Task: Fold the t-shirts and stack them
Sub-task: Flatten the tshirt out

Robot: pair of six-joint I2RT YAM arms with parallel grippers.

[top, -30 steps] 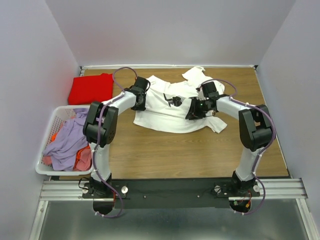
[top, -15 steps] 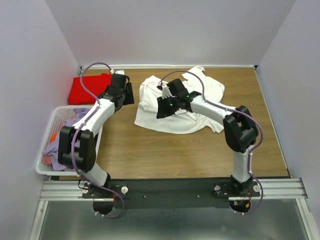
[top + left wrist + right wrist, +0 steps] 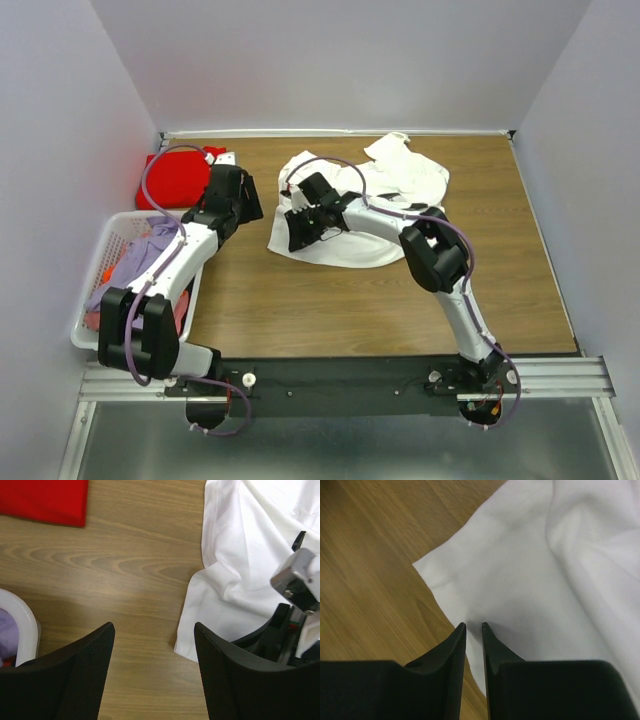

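At the near-left corner of the white t-shirt (image 3: 530, 565), my right end effector (image 3: 473, 625) is hovering, jaws nearly together; whether cloth is pinched I cannot tell. The shirt is stretching away rightward over the table (image 3: 340, 300). My left end effector (image 3: 152, 627) is gaping above bare wood, near the red t-shirt (image 3: 175, 180).
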